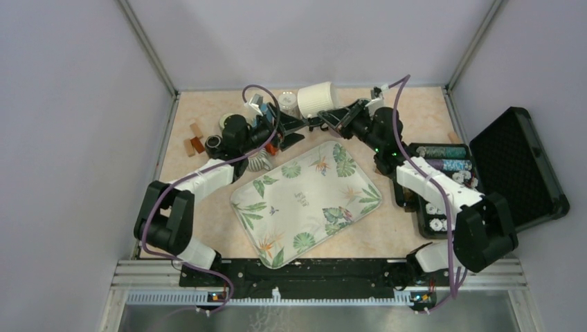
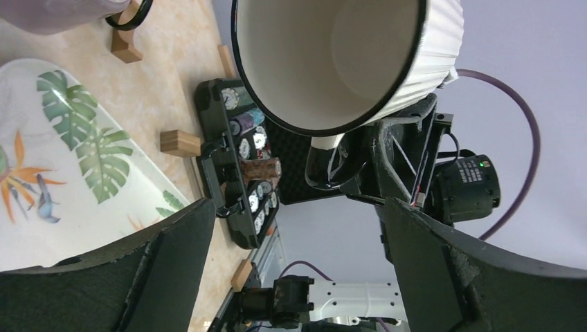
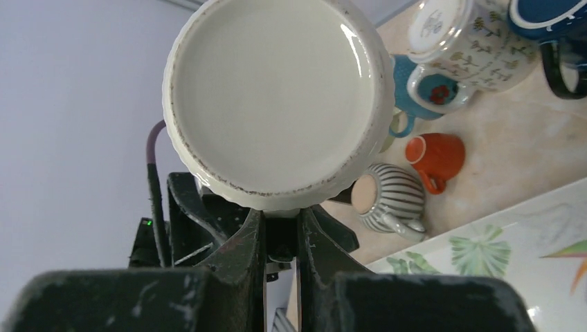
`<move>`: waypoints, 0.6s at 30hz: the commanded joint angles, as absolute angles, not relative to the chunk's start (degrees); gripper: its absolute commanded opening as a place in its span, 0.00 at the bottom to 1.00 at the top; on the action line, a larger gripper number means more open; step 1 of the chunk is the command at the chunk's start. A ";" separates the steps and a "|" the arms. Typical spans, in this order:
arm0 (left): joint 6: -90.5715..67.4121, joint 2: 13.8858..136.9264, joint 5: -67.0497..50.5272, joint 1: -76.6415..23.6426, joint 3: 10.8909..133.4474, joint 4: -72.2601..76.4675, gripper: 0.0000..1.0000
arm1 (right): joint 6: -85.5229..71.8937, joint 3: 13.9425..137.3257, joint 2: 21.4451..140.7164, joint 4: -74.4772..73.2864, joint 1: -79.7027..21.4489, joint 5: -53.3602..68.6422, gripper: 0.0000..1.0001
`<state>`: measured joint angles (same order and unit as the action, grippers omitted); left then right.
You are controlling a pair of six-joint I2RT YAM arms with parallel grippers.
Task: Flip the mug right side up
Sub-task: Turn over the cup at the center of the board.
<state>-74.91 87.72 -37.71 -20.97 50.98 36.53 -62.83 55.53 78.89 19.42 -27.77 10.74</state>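
White ribbed mug (image 2: 332,62), mouth twd cam, above wide-spread left end effector (image 2: 292,218)

Mounted on the black metal base rail (image 1: 304,271), the left arm (image 1: 208,176) and the right arm (image 1: 439,183) both have white smooth link shells between rounded black joint housings, one thin purple cable (image 3: 152,146) running along each, and the left gripper (image 2: 297,207) has broad matte black fingers (image 2: 166,270) with a grainy surface.

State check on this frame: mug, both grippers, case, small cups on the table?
White mug: held off the table, tipped on its side, not upright.
Right gripper: shut on white mug.
Left gripper: open, holding nothing.
Black case: lid open.
Striped mug: upside down.
Orange cup: upside down.
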 commanded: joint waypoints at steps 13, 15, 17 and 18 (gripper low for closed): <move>-81.70 89.86 -40.29 -20.13 49.96 51.20 0.65 | -71.10 55.04 81.48 39.59 -30.46 16.96 0.00; -82.24 89.99 -40.55 -20.08 49.94 51.88 0.60 | -71.07 54.90 81.52 39.49 -30.69 16.91 0.00; -82.85 89.93 -40.84 -20.03 49.93 52.70 0.55 | -71.03 54.68 81.54 39.59 -30.91 17.04 0.00; -83.01 89.95 -40.87 -19.98 49.92 52.94 0.52 | -71.03 54.59 81.54 39.49 -30.93 17.05 0.00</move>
<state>-81.62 89.58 -39.66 -20.34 50.13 46.87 -70.39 53.32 82.59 29.06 -30.06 16.23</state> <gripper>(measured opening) 0.569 0.100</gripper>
